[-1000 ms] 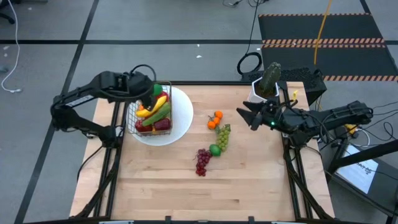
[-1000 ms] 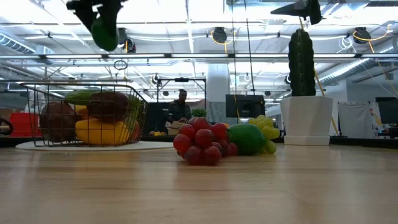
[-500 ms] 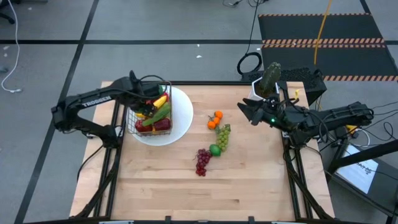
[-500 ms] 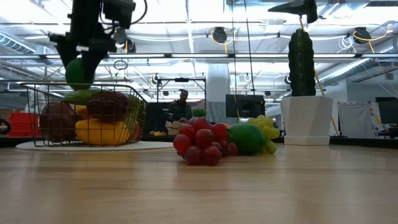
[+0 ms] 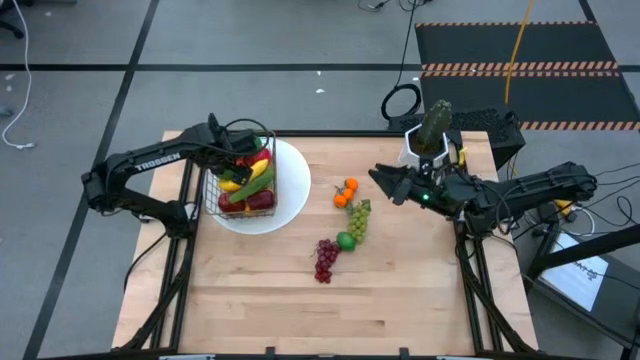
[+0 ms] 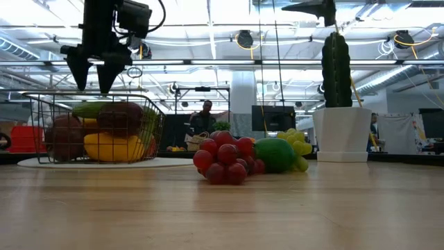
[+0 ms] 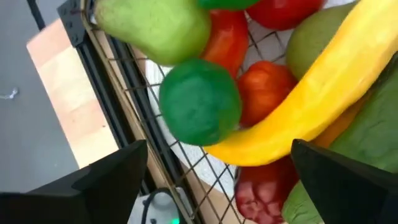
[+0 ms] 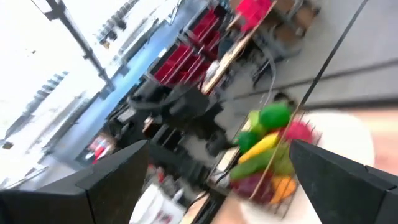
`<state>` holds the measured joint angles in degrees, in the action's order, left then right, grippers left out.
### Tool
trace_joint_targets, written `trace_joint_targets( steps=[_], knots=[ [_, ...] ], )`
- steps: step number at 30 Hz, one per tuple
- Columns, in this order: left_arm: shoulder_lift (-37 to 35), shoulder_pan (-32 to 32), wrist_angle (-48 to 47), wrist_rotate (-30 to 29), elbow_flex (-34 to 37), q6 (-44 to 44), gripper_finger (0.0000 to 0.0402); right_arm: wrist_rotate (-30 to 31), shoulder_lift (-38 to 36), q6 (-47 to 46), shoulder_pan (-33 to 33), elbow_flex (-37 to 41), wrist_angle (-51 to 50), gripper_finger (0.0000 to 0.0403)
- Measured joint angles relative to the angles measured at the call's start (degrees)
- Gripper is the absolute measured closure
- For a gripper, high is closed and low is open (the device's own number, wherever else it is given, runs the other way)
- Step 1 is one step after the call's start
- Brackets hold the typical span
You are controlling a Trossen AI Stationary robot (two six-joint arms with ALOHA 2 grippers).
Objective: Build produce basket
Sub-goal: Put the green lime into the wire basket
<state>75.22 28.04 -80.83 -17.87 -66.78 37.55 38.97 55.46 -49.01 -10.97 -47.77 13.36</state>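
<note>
Lime [image 7: 199, 101] dropped into basket [image 5: 240, 180]; left gripper [image 6: 93, 75] now wide open, empty.

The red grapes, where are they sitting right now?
In the high view the red grapes lie on the bare table near its middle, touching the lime.

A pale wooden table [image 5: 400, 290] is seen from above. On it are set a round white plate [image 5: 293, 190] (left side), three small oranges [image 5: 345, 192], green grapes [image 5: 359, 220], a lime [image 5: 345, 240], red grapes [image 5: 326, 258], and a white cactus pot [image 5: 412, 152].
</note>
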Motion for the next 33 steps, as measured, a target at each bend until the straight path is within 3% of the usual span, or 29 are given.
trace_joint_targets(
  steps=[6, 11, 14, 22, 26, 33],
  knots=[
    [-0.62, -0.1, -0.46, 1.48, -4.36, -1.02, 0.002, -6.33, 4.93, -7.66, -1.25, 0.0, 0.47, 0.0023],
    [-2.03, -1.22, 0.34, 1.9, -10.77, -1.31, 0.0021, -7.8, 8.63, -9.16, -4.13, 0.0, 0.63, 0.0023],
    [-2.93, -2.17, 1.69, 1.94, -14.54, -1.49, 0.0021, -7.68, 10.63, -6.24, -5.85, -0.09, 0.12, 0.0023],
    [-3.03, -4.79, 5.42, 5.91, -19.06, -4.03, 0.0021, -8.84, 17.09, 12.96, -7.92, -2.51, -0.13, 0.0023],
    [-3.02, -7.18, 6.44, 8.61, -19.08, -0.46, 0.0021, -12.45, 19.32, 12.78, -7.06, -2.51, -4.06, 0.0023],
    [-3.0, -12.96, 12.17, 8.88, -19.08, 7.64, 0.0021, -24.05, 22.08, 12.91, -3.71, -2.49, -15.35, 0.0023]
  ],
)
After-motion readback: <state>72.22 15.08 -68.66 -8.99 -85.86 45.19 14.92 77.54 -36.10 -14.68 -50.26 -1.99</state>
